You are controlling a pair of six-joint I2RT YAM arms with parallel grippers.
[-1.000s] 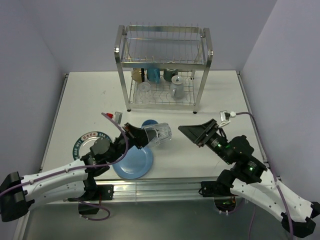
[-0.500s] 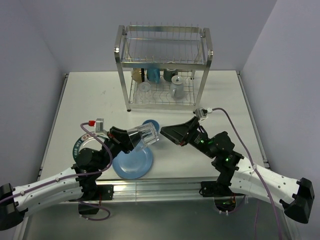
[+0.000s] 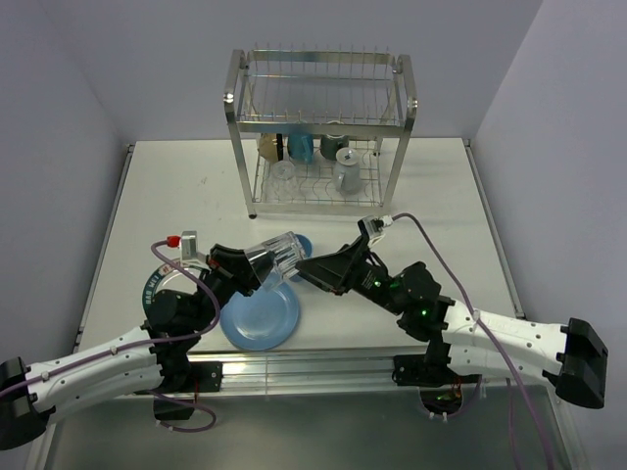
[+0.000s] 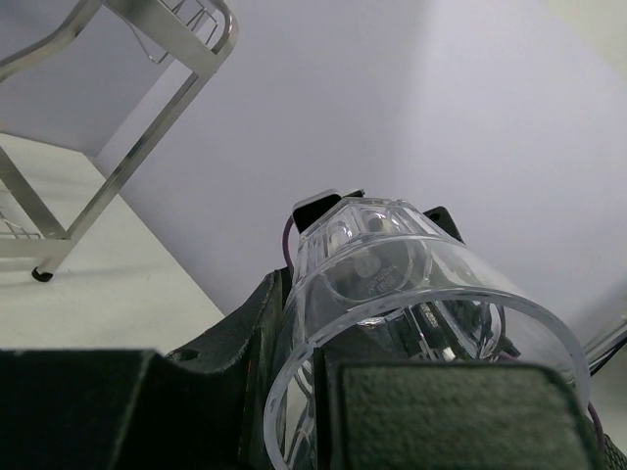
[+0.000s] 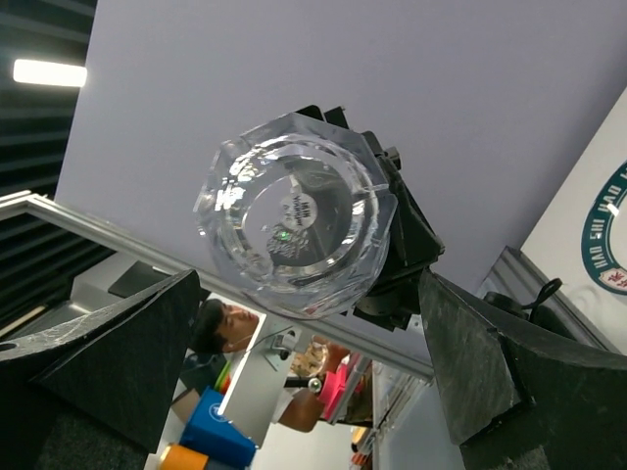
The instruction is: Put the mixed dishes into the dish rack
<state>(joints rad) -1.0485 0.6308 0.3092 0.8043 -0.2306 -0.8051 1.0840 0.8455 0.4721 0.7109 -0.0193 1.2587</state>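
Glass (image 3: 279, 255) clamped sideways in left gripper (image 3: 253, 266), up over the blue plate (image 3: 257, 321); right gripper (image 3: 315, 272) gaping wide, pointed straight at its base.

Clear glass (image 3: 281, 255): faceted, tipped on its side, up in the air.
Blue plate (image 3: 260, 318): flat on the table (image 3: 176, 186), near edge.
Dish rack (image 3: 318, 132): upright at the back, lower tier partly loaded.
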